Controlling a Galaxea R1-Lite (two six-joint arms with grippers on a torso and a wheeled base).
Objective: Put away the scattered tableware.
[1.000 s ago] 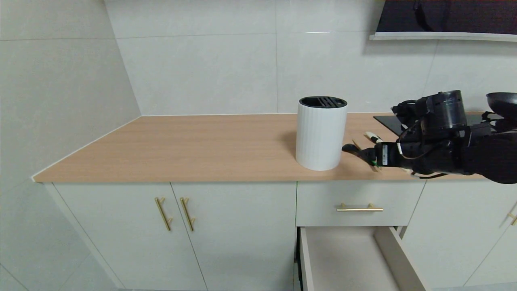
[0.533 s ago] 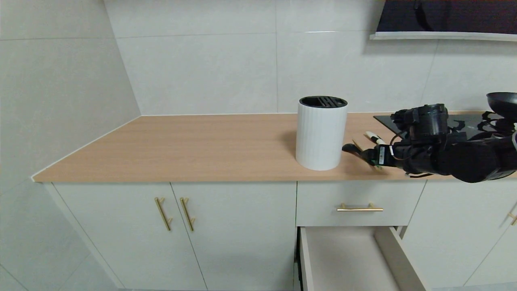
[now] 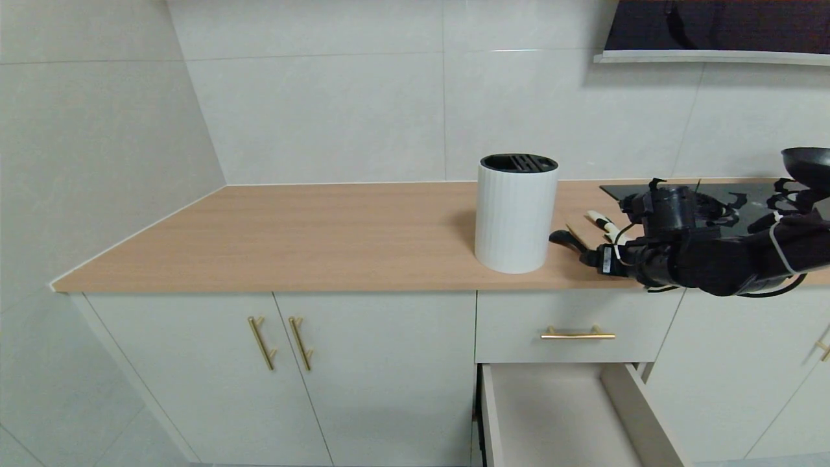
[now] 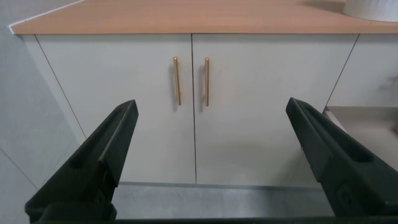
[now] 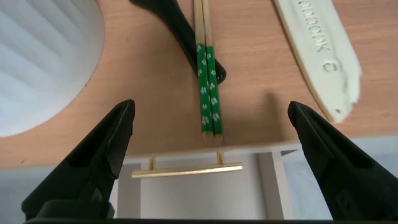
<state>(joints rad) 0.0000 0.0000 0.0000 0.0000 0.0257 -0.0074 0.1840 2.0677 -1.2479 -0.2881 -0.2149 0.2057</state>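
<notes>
A white ribbed utensil holder (image 3: pixel 515 217) with a black slotted top stands on the wooden counter (image 3: pixel 324 240). To its right lie a pair of chopsticks (image 5: pixel 208 81) with green ends, a black utensil (image 5: pixel 177 28) and a white knife-like piece (image 5: pixel 320 50); in the head view they are the chopsticks (image 3: pixel 573 231), the black utensil (image 3: pixel 563 239) and the white piece (image 3: pixel 600 220). My right gripper (image 5: pixel 209 112) hangs open just over the chopsticks' green ends, near the counter's front edge (image 3: pixel 589 255). My left gripper (image 4: pixel 211 106) is open and empty, low in front of the cabinet doors.
Under the counter a drawer (image 3: pixel 551 415) stands pulled out, below a closed drawer with a gold handle (image 3: pixel 577 335). A black cooktop (image 3: pixel 739 192) with a dark pan (image 3: pixel 807 162) sits at the far right. Two cabinet doors with gold handles (image 4: pixel 191 81) face the left gripper.
My right arm has sunk toward the counter and its wrist has dropped and shifted slightly left. The gripper stays by the chopsticks. The tableware has not moved.
</notes>
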